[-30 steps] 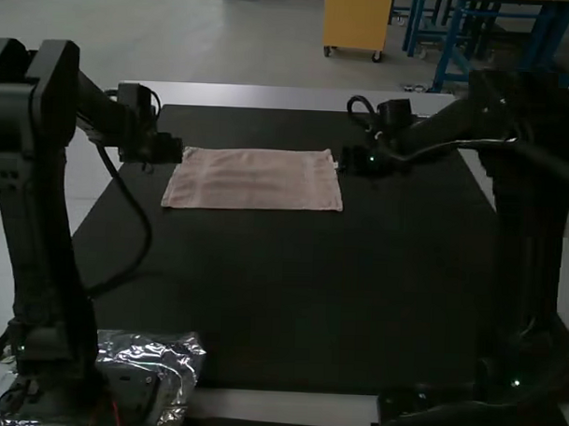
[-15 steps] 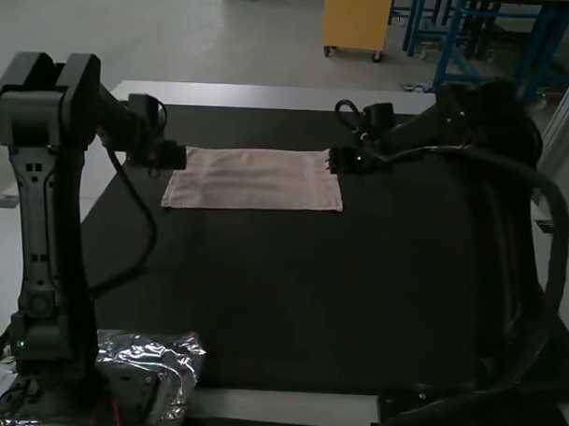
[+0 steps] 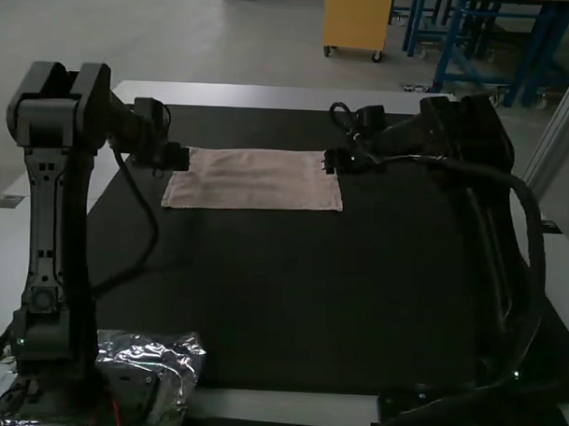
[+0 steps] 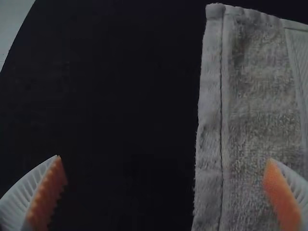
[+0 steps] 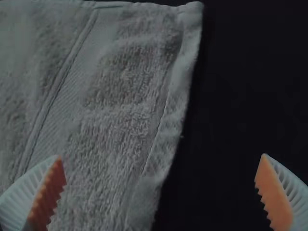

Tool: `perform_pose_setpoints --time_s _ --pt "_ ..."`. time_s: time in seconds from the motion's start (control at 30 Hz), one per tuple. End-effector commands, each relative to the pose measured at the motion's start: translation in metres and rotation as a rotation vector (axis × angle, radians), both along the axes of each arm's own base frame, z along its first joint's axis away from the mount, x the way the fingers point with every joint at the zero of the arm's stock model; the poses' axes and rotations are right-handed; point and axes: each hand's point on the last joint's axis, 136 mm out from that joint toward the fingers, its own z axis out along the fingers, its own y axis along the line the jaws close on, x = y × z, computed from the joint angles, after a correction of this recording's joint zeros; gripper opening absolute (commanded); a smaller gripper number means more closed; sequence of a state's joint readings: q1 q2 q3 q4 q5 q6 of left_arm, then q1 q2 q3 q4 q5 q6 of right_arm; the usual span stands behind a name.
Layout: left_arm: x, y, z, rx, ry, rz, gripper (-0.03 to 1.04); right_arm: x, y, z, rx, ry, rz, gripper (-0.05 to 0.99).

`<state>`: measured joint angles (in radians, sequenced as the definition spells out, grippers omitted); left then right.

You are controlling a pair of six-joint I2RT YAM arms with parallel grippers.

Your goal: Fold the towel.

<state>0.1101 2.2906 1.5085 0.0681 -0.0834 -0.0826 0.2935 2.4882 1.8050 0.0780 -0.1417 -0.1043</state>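
The pinkish towel (image 3: pixel 253 180) lies flat as a wide rectangle on the dark mat; I cannot tell its layers. My left gripper (image 3: pixel 180 160) is over its left end, and my right gripper (image 3: pixel 331 162) is over its far right corner. In the left wrist view, the open left gripper (image 4: pixel 166 180) has its fingers on either side of the hemmed edge of the towel (image 4: pixel 255 101). The right wrist view has the open right gripper (image 5: pixel 161 178) straddling the opposite end of the towel (image 5: pixel 110 91). Neither gripper holds cloth.
The dark mat (image 3: pixel 291 297) extends in front of the towel, with the pale table edge (image 3: pixel 270 97) beyond it. Crinkled clear plastic (image 3: pixel 181 354) lies by the left arm's base.
The left gripper has shifted slightly right over the towel's left end. The right gripper has moved left, from beside the towel to over its corner. The towel has stayed still.
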Motion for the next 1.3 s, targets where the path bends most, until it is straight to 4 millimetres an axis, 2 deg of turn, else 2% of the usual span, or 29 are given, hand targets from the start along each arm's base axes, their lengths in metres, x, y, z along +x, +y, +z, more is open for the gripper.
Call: perform_pose_setpoints --time_s 0.0,0.5,0.63,0.8,1.0,1.13,1.27 --pt "0.015 0.008 0.011 0.022 -0.036 0.007 0.96 0.012 0.012 0.009 -0.001 -0.038 0.015 0.91" --pt "0.042 0.023 -0.009 0.021 -0.006 0.023 0.96 0.035 0.023 -0.008 -0.025 -0.018 0.034 0.9" --pt "0.043 0.023 -0.018 0.014 0.032 0.025 0.96 0.031 0.029 -0.02 -0.049 0.028 0.055 0.9" --pt "0.043 0.022 -0.026 0.006 0.063 0.022 0.96 0.029 0.032 -0.026 -0.061 0.059 0.064 0.9" --pt "0.038 0.017 -0.033 0.003 0.094 0.014 0.96 0.004 0.035 -0.049 -0.097 0.173 0.11 0.9" --pt "0.034 0.015 -0.039 0.001 0.114 0.009 0.84 -0.014 0.04 -0.061 -0.1 0.243 0.168 0.84" --pt "0.031 0.015 -0.043 0.0 0.118 0.01 0.84 -0.012 0.041 -0.058 -0.094 0.229 0.176 0.84"
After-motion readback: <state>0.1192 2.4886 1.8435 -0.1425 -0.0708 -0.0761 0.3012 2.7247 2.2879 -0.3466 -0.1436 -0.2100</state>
